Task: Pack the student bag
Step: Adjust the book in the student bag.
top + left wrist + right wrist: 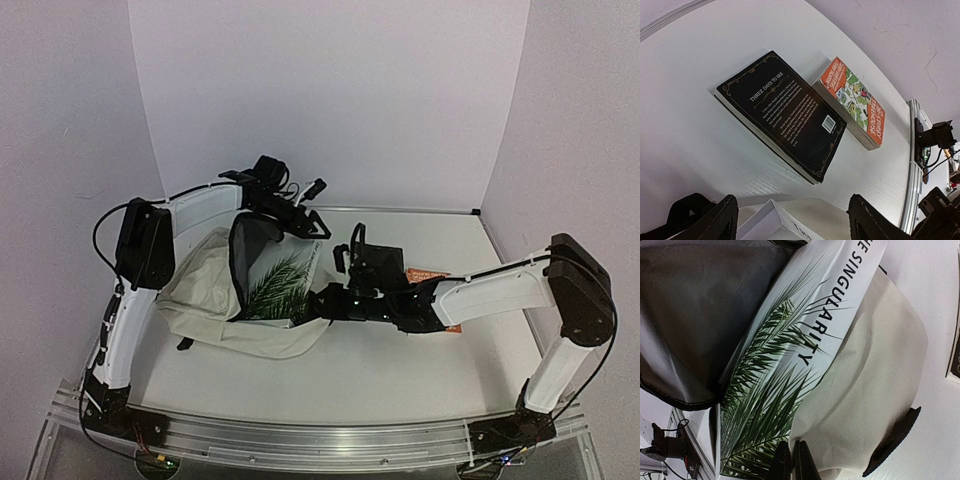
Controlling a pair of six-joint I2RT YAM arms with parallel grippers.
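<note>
The right tool [792, 447], fingers pressed together, sits at the edge of the bag [215, 300], which lies open-mouthed on the bench [400, 370], left of centre, with a palm-leaf book [280, 285] half inside; the left tool [792, 207] hangs spread over that book's corner; a black book [782, 117] and an orange book [855, 100] lie beyond.

Cream bag [215, 290] with grey lining and black trim, white book [790, 365] with green palm fronds, black book [782, 112] with gold border, orange book [855, 97].
</note>
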